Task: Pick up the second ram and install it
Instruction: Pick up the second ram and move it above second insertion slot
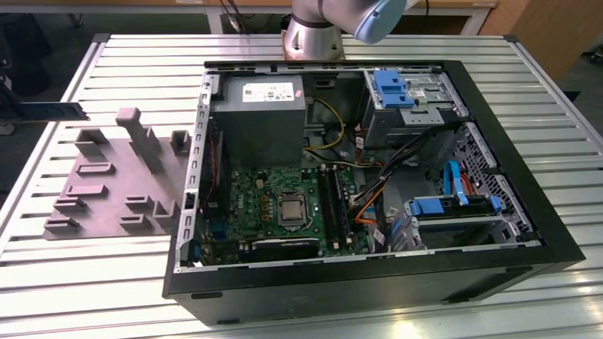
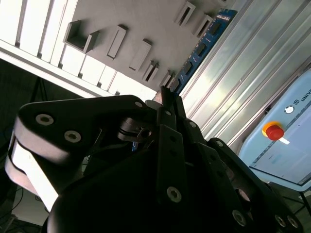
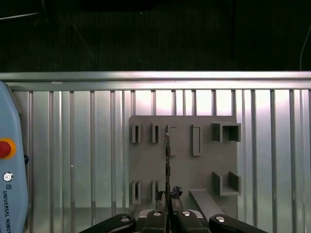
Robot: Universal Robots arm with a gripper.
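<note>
The end effector [image 3: 168, 193] is clenched on the second ram [image 3: 167, 160], a long, thin, flat circuit-board stick. In the first wrist view the stick is seen edge-on as a narrow dark line that runs out from between the two black fingertips. In the second wrist view the end effector [image 2: 167, 94] grips one end of the second ram [image 2: 204, 43], and the stick's broad face shows there, bluish with a row of small black chips, reaching away from the fingers. Behind it in both wrist views lies the mauve-grey plastic fixture plate [image 3: 184, 174] with its raised slotted blocks, resting on the ribbed silver metal worktop [image 3: 73, 145]. In the exterior view the second ram [image 1: 52, 111] shows as a dark horizontal bar at the exterior view's left edge, beside the far corner of the fixture plate [image 1: 104, 191] and well apart from the open black computer case [image 1: 377, 282] that lies on its side on the worktop [image 1: 113, 282]. Inside the case the green motherboard [image 1: 273, 198] faces up, with long black plastic socket rails [image 1: 332, 201] just beside the processor socket. A pale blue and white control pendant [image 3: 9, 170] with a red round button [image 3: 4, 148] is at the worktop's edge, well away from the fixture plate.
</note>
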